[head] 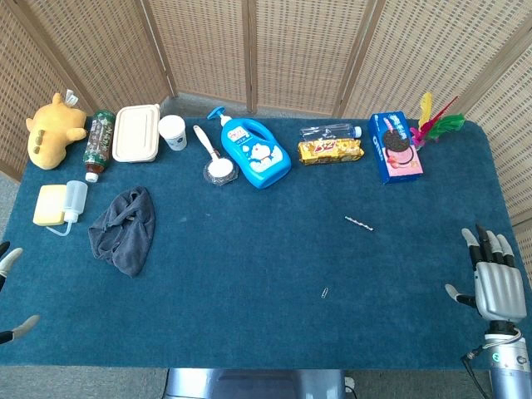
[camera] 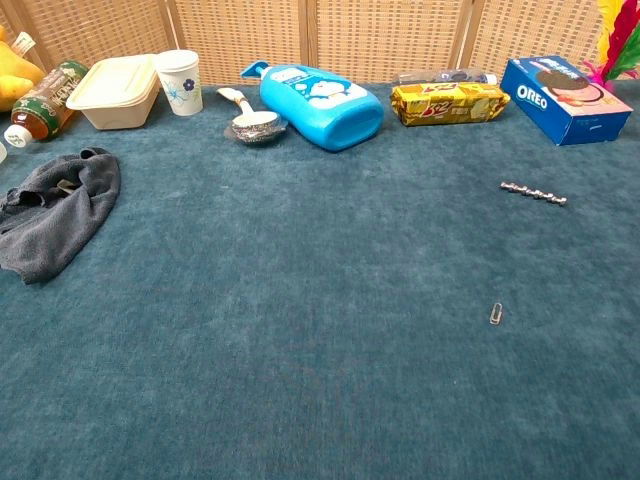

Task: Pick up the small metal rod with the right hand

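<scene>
The small metal rod (head: 359,223) lies flat on the blue cloth, right of centre; the chest view shows the rod (camera: 533,193) as a thin ridged silver bar. My right hand (head: 493,278) hovers at the table's right front edge, fingers spread and holding nothing, well to the right of and nearer than the rod. Only the fingertips of my left hand (head: 10,291) peek in at the left edge, apart and holding nothing. Neither hand appears in the chest view.
A paper clip (head: 324,293) lies in front of the rod. Along the back stand a blue detergent bottle (head: 253,152), a yellow snack pack (head: 331,150), an Oreo box (head: 395,146) and a feather shuttlecock (head: 436,123). A grey cloth (head: 125,228) lies at left.
</scene>
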